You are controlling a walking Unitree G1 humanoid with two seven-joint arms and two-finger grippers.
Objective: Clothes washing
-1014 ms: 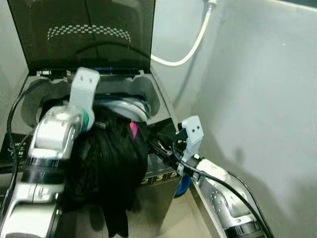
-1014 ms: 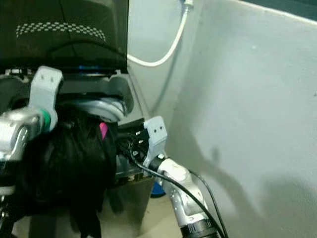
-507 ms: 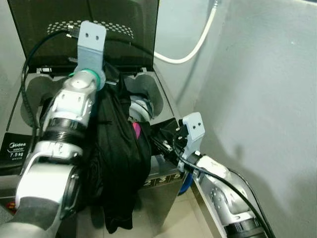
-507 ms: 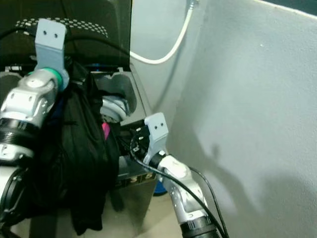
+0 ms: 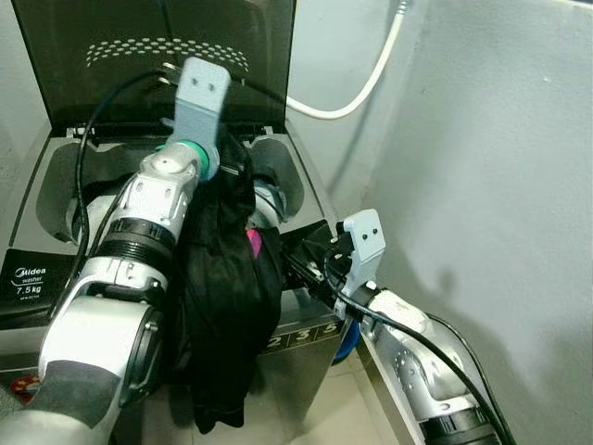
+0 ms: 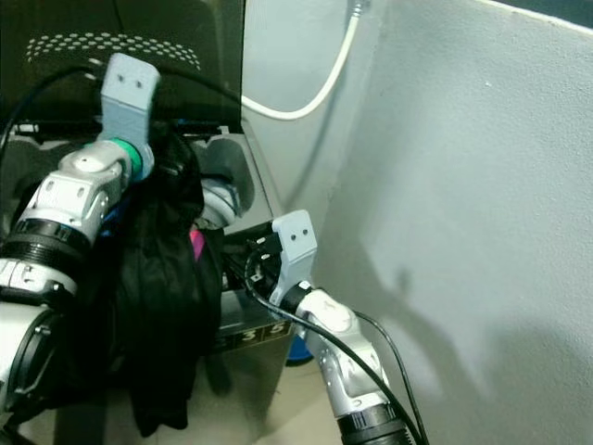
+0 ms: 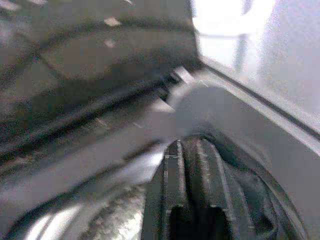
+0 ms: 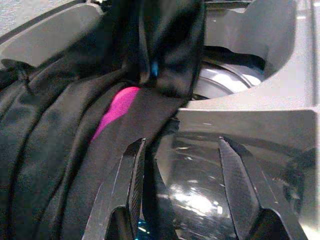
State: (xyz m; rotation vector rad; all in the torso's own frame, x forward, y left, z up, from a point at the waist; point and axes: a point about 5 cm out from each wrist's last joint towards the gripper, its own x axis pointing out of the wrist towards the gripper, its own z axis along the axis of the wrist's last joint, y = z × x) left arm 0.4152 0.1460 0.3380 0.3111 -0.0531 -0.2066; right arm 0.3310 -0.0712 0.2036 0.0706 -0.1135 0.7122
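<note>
A top-loading washing machine (image 5: 295, 190) stands with its dark lid (image 5: 167, 56) raised. A black garment (image 5: 227, 278) with a pink patch (image 5: 250, 243) hangs from my left gripper (image 5: 232, 171) over the drum's right side and drapes down the machine's front. In the left wrist view the two fingers (image 7: 172, 200) lie close together above the drum rim. My right gripper (image 8: 182, 175) is open at the machine's front right corner (image 5: 296, 264), just beside the cloth (image 8: 75, 125), with nothing between its fingers.
A white hose (image 5: 357, 93) runs down the grey wall (image 5: 482, 185) behind and to the right of the machine. A blue object (image 5: 345, 345) lies on the floor by the machine's right side. The control panel (image 5: 28, 278) is at the front left.
My left arm has lifted the black garment from the machine's front up to the drum opening, then shifted a little to the right. The right arm has stayed put.
</note>
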